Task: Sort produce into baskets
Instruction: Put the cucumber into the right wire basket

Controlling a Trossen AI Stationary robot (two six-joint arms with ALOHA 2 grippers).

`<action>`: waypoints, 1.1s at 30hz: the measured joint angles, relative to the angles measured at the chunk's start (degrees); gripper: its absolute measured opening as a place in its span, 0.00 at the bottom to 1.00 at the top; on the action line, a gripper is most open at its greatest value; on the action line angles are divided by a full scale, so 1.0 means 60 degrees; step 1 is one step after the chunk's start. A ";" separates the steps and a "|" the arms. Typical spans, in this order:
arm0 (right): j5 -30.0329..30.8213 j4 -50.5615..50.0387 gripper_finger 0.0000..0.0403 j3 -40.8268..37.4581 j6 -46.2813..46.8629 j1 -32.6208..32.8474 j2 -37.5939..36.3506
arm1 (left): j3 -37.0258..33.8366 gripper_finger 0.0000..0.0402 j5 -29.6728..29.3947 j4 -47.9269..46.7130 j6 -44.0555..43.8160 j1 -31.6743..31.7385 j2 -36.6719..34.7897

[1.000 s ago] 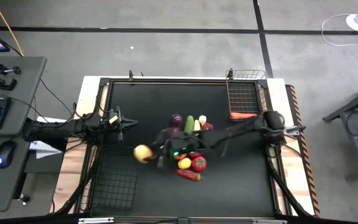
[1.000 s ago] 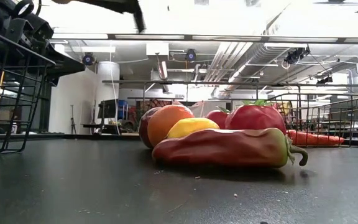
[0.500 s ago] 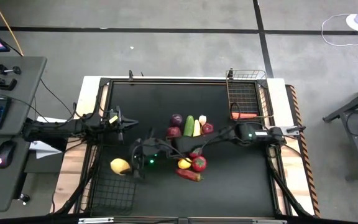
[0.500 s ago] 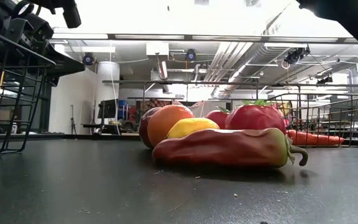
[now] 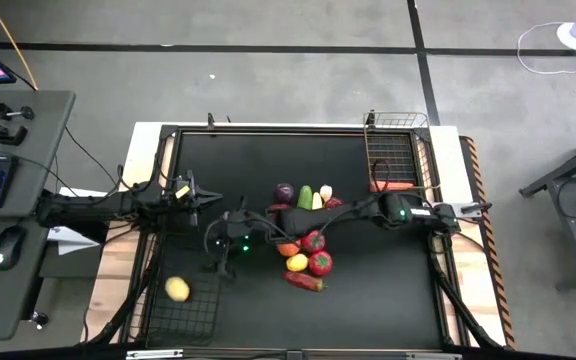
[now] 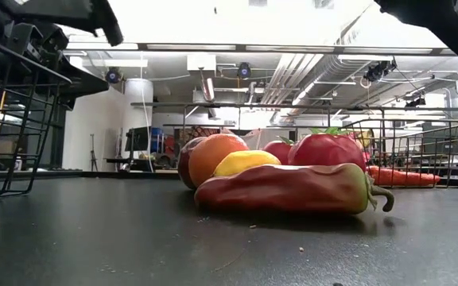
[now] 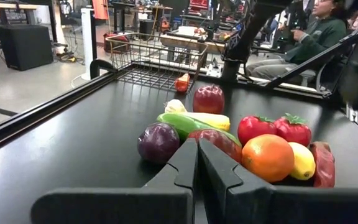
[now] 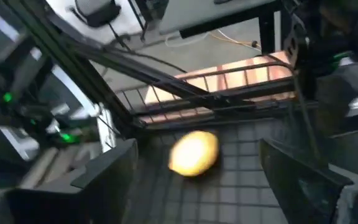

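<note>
Now the yellow fruit [image 5: 177, 289] lies apparently inside the black basket [image 5: 200, 313].

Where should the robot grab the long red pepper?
Across its middle, from straight above. The pepper lies flat, long and narrow, with the tomato on one side and bare table on the other, so its narrow width can probably be straddled.

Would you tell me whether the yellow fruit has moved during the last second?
Yes. The yellow fruit has travelled from beside the produce pile into the black basket at the table's near-left corner.
</note>
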 joint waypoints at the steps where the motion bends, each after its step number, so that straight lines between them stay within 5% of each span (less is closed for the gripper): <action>1: 0.0006 -0.0519 0.81 0.0002 -0.0224 -0.0046 -0.0135 | 0.0000 0.00 0.0004 0.0009 0.0000 0.0003 0.0000; 13: 0.2128 -0.6390 0.81 -0.0504 -0.2573 -0.0576 -0.1629 | 0.0003 0.00 0.0003 0.0006 0.0000 0.0000 0.0004; 19: 0.2783 -0.6918 0.81 -0.3184 -0.2257 -0.0820 -0.3006 | 0.0003 0.00 0.0000 0.0002 0.0000 0.0003 0.0000; 23: 0.3565 -0.6006 0.81 -0.6073 -0.0852 -0.1028 -0.4710 | 0.0002 0.00 0.0004 0.0000 0.0000 0.0003 0.0003; 27: 0.3671 -0.5362 0.81 -0.8497 0.2299 -0.1539 -0.6147 | 0.0000 0.00 0.0004 -0.0002 0.0000 0.0003 0.0004; 33: 0.2586 -0.4455 0.81 -0.9713 0.5873 -0.2511 -0.6599 | 0.0003 0.00 0.0000 -0.0002 0.0000 0.0003 0.0000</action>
